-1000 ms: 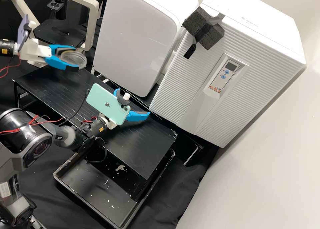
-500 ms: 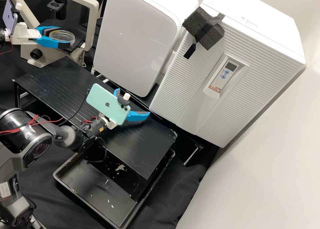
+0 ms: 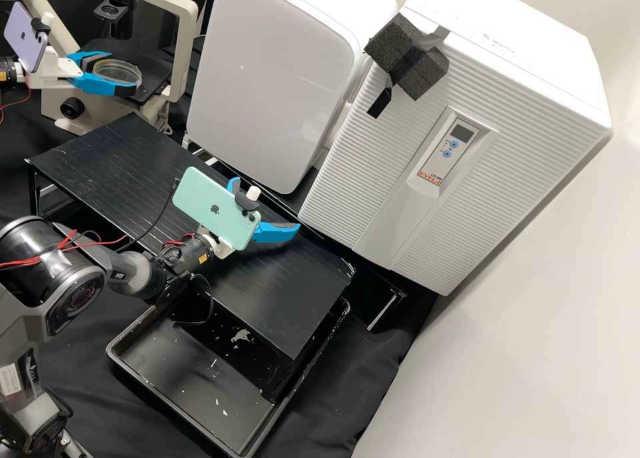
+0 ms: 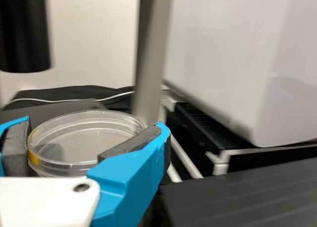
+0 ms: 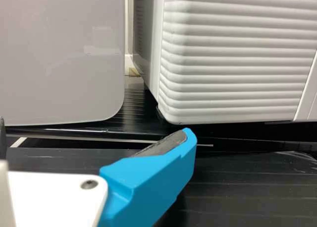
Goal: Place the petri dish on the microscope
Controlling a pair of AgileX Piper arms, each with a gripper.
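At the upper left of the high view, my left gripper [image 3: 107, 75] is shut on the clear petri dish [image 3: 119, 73], holding it level by its sides in front of the microscope's black stage [image 3: 150, 61]. Whether dish and stage touch I cannot tell. In the left wrist view the dish [image 4: 84, 138] sits between the two pads of the left gripper [image 4: 94, 145], near the microscope's dark cylinder [image 4: 24, 31]. Over the black bench platform, my right gripper [image 3: 265, 208] stands open and holds nothing; one finger [image 5: 153, 172] shows large in the right wrist view.
A white box-like appliance [image 3: 267, 78] stands beside the microscope's pale frame [image 3: 183, 51]. A larger ribbed white unit [image 3: 400, 171] is farther right. The black platform [image 3: 120, 158] spans the middle, with a black tray [image 3: 193, 385] below its near end.
The left gripper has carried the dish up and leftward from over the platform's far end to the microscope stage, lately shifting slightly left. My right arm has kept still.
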